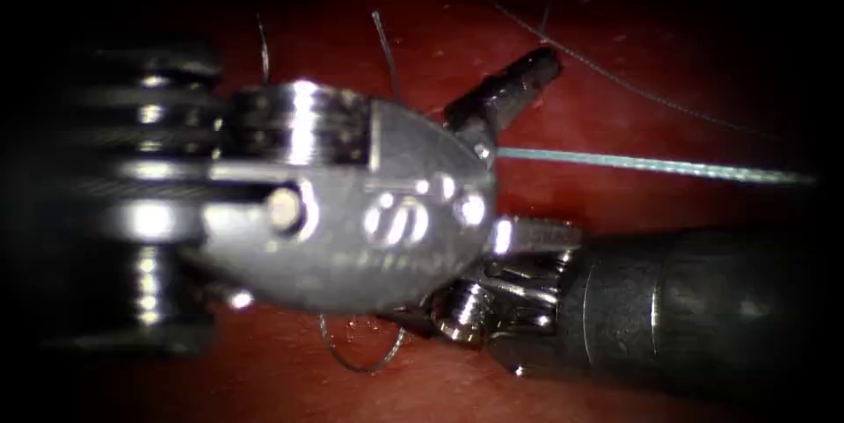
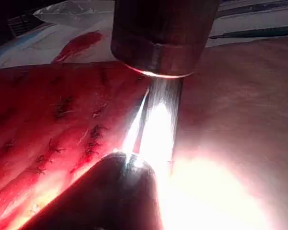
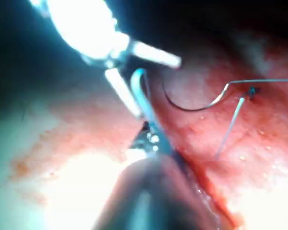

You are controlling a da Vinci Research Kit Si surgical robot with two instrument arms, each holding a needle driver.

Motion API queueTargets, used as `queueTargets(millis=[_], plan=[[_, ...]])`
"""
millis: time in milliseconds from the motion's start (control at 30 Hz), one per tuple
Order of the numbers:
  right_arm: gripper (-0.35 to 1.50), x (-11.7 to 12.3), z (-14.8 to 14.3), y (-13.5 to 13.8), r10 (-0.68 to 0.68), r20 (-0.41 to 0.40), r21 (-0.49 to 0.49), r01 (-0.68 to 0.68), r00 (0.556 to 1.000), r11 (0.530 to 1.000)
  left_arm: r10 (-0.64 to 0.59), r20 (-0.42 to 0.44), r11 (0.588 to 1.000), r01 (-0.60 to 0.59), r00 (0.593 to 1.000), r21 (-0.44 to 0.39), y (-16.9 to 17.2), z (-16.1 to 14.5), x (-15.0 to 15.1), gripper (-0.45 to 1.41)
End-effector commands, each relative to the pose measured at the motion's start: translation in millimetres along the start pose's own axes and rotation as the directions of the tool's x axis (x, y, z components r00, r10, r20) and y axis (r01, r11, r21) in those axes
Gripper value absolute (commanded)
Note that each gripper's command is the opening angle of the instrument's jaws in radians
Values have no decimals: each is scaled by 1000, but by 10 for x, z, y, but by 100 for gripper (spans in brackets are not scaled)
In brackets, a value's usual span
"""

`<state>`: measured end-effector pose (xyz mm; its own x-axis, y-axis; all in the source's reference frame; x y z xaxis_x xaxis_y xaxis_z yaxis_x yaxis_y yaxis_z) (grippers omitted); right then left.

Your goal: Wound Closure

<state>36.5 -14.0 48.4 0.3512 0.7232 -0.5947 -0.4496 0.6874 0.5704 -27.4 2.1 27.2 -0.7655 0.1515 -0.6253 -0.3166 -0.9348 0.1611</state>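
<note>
Left hand [image 1: 492, 172]: open, a taut thread [image 1: 651, 164] at its crotch. Right hand [image 1: 466, 304]: grip state cannot tell. Needle [image 3: 194, 103]: free on tissue [image 1: 615, 115]. Step: thread handling, apparently.

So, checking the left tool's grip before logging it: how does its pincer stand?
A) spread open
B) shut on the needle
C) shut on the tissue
A: the left pincer has its jaws spread in a V, and the taut pale thread runs out from between them towards the right.
</note>
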Motion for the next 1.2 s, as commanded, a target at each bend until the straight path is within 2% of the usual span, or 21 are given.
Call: queueTargets(millis=[33,167,200,267,300,500,600,733,767,833,867,1033,1200], plan=[[-35,-3,8,-1,-2,0,0,2,1000,1000,26,15,1000,-26,1000,17,-2,9,5,22],[-35,-3,7,-1,-2,3,0,2,1000,1000,26,28,999,-27,999,25,-3,12,7,10],[-35,-3,7,-1,-2,3,0,2,1000,1000,25,30,999,-25,999,26,-3,12,8,2],[-35,-3,7,-1,-2,3,0,2,1000,1000,22,37,999,-23,999,30,-2,13,9,-33],[-35,-3,7,-1,-2,3,0,2,1000,1000,22,38,999,-23,999,31,-2,13,10,-45],[-35,-5,1,-1,-4,5,7,4,1000,1000,34,-108,997,-41,994,-67,-6,4,8,-45],[-35,-6,-10,1,-4,5,13,4,1000,1000,-4,-171,998,-6,985,-56,-21,-11,0,-45],[-35,-4,-32,6,-2,-19,26,3,1000,1000,-29,-183,998,19,983,-54,-44,-39,-20,-45],[-35,0,-46,9,5,-33,29,-4,999,1000,-47,-198,998,38,979,-51,-54,-53,-34,-45],[-35,1,-51,11,8,-36,27,-7,999,1000,-52,-203,998,42,978,-53,-57,-59,-40,-45],[-35,4,-64,14,16,-43,18,-15,999,1000,-53,-216,997,40,975,-64,-63,-72,-55,-45],[-35,8,-79,20,37,-53,-4,-37,998,999,-54,-239,997,38,969,-71,-64,-89,-78,-45],[-35,8,-89,25,41,-61,-12,-42,997,999,-62,-331,994,28,942,-105,-56,-106,-97,-45]])
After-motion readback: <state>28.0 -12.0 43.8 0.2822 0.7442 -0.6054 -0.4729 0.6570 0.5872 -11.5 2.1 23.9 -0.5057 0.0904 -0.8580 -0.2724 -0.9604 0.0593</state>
